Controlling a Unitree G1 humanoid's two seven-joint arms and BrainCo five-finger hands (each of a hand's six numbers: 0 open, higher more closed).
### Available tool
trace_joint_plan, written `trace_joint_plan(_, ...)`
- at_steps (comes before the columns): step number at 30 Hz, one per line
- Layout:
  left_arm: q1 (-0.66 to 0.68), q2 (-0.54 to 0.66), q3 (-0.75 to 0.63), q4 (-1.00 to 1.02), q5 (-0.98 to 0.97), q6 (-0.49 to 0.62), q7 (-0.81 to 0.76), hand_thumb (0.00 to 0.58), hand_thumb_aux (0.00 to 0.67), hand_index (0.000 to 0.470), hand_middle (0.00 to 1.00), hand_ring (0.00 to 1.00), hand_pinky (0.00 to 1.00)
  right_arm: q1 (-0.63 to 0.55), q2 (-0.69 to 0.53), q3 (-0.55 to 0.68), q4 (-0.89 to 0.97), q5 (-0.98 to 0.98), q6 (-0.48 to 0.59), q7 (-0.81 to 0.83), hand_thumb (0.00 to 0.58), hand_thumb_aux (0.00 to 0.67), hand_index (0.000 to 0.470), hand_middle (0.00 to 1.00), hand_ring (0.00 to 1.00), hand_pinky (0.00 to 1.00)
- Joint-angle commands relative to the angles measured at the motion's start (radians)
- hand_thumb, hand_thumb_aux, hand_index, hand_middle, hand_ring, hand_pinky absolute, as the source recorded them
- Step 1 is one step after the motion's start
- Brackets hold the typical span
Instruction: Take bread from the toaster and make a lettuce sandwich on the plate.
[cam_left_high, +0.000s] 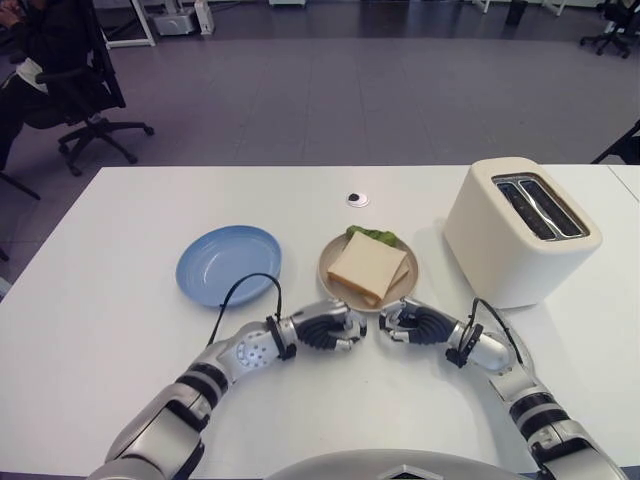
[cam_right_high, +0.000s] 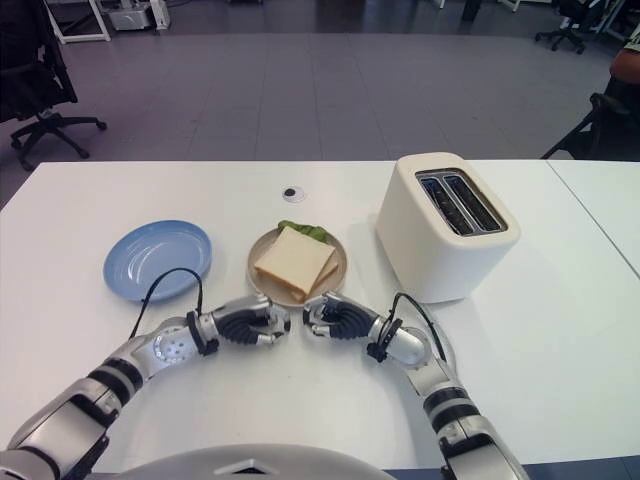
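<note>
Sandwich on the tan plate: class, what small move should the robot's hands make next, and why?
Probably push the plate forward. The sandwich looks finished: bread slices stacked with lettuce peeking out at the far side, and the toaster slots look empty. The left hand and right hand lie at the plate's near rim, fingers curled, holding nothing.

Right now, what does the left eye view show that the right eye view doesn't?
Left eye view: more floor left of the table. Right eye view: a broad stretch of the neighbouring table. Shared: the blue plate, the sandwich with lettuce on the tan plate, the toaster, and the left hand and right hand, fingers curled, empty, near that plate.
</note>
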Motion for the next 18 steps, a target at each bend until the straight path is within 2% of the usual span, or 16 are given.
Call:
trace_joint_plan(1, -0.028, -0.001, 0.020, 0.156, 0.180, 0.157, 0.307, 0.441, 0.342, 0.240, 1.00, 1.00, 1.00, -0.052, 0.028, -0.041, 0.094, -0.063, -0.007, -0.140, 0.580, 0.670, 0.470, 0.95, 0.95, 0.95)
trace_joint_plan(2, -0.037, -0.004, 0.035, 0.161, 0.190, 0.147, 0.373, 0.291, 0.197, 0.138, 1.00, 1.00, 1.00, -0.062, 0.035, -0.055, 0.099, -0.057, -0.023, -0.167, 0.580, 0.670, 0.470, 0.85, 0.85, 0.85)
trace_joint_plan(3, -0.043, -0.006, 0.053, 0.163, 0.192, 0.130, 0.428, 0.112, 0.068, 0.048, 1.00, 1.00, 1.00, -0.069, 0.040, -0.068, 0.101, -0.054, -0.038, -0.191, 0.580, 0.670, 0.470, 0.73, 0.73, 0.73)
trace_joint_plan(4, -0.042, -0.009, 0.084, 0.157, 0.171, 0.085, 0.466, 0.000, 0.000, 0.000, 0.98, 0.98, 0.98, -0.077, 0.048, -0.087, 0.098, -0.041, -0.057, -0.213, 0.580, 0.670, 0.470, 0.56, 0.56, 0.56)
trace_joint_plan(5, -0.037, -0.009, 0.112, 0.142, 0.147, 0.034, 0.495, 0.000, 0.000, 0.000, 0.91, 0.91, 0.91, -0.081, 0.055, -0.104, 0.091, -0.022, -0.077, -0.227, 0.578, 0.628, 0.441, 0.36, 0.36, 0.36)
trace_joint_plan(6, -0.030, -0.011, 0.142, 0.126, 0.119, -0.020, 0.514, 0.000, 0.000, 0.000, 0.76, 0.76, 0.76, -0.084, 0.061, -0.121, 0.078, -0.003, -0.099, -0.240, 0.493, 0.410, 0.288, 0.21, 0.21, 0.21)
trace_joint_plan(7, -0.021, -0.012, 0.169, 0.107, 0.089, -0.077, 0.517, 0.000, 0.000, 0.000, 0.57, 0.57, 0.57, -0.085, 0.066, -0.137, 0.062, 0.019, -0.120, -0.249, 0.392, 0.289, 0.203, 0.05, 0.05, 0.05)
trace_joint_plan(8, -0.009, -0.014, 0.194, 0.086, 0.054, -0.137, 0.508, 0.000, 0.000, 0.000, 0.42, 0.42, 0.42, -0.084, 0.071, -0.154, 0.043, 0.042, -0.142, -0.256, 0.000, 0.000, 0.000, 0.00, 0.00, 0.00)
trace_joint_plan(9, 0.004, -0.017, 0.220, 0.061, 0.009, -0.197, 0.492, 0.000, 0.000, 0.000, 0.30, 0.30, 0.30, -0.085, 0.077, -0.173, 0.022, 0.074, -0.165, -0.262, 0.000, 0.000, 0.000, 0.00, 0.00, 0.00)
trace_joint_plan(11, 0.029, -0.020, 0.264, 0.006, -0.087, -0.287, 0.453, 0.000, 0.000, 0.000, 0.23, 0.23, 0.23, -0.081, 0.088, -0.207, -0.032, 0.151, -0.203, -0.263, 0.000, 0.000, 0.000, 0.00, 0.00, 0.00)
trace_joint_plan(15, 0.093, -0.023, 0.297, -0.163, -0.331, -0.369, 0.330, 0.000, 0.000, 0.000, 0.16, 0.16, 0.16, -0.049, 0.099, -0.237, -0.189, 0.384, -0.188, -0.196, 0.000, 0.000, 0.000, 0.00, 0.00, 0.00)
trace_joint_plan(18, 0.136, -0.026, 0.303, -0.289, -0.446, -0.356, 0.236, 0.000, 0.000, 0.000, 0.11, 0.11, 0.11, -0.029, 0.103, -0.242, -0.257, 0.441, -0.158, -0.154, 0.000, 0.000, 0.000, 0.00, 0.00, 0.00)
